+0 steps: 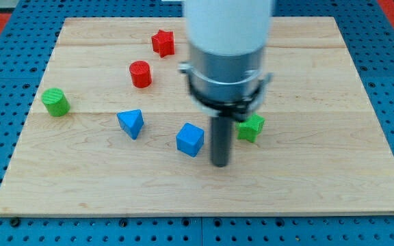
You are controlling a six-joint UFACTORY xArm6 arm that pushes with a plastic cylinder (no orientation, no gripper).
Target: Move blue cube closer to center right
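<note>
The blue cube sits on the wooden board a little left of the board's middle, toward the view's bottom. My tip is just to the right of the blue cube and slightly lower in the view, with a small gap between them. The rod hangs from the white and grey arm at the view's top centre.
A blue triangular block lies left of the cube. A green star-like block sits just right of the rod, partly hidden by it. A red cylinder and red star are at upper left. A green cylinder is at far left.
</note>
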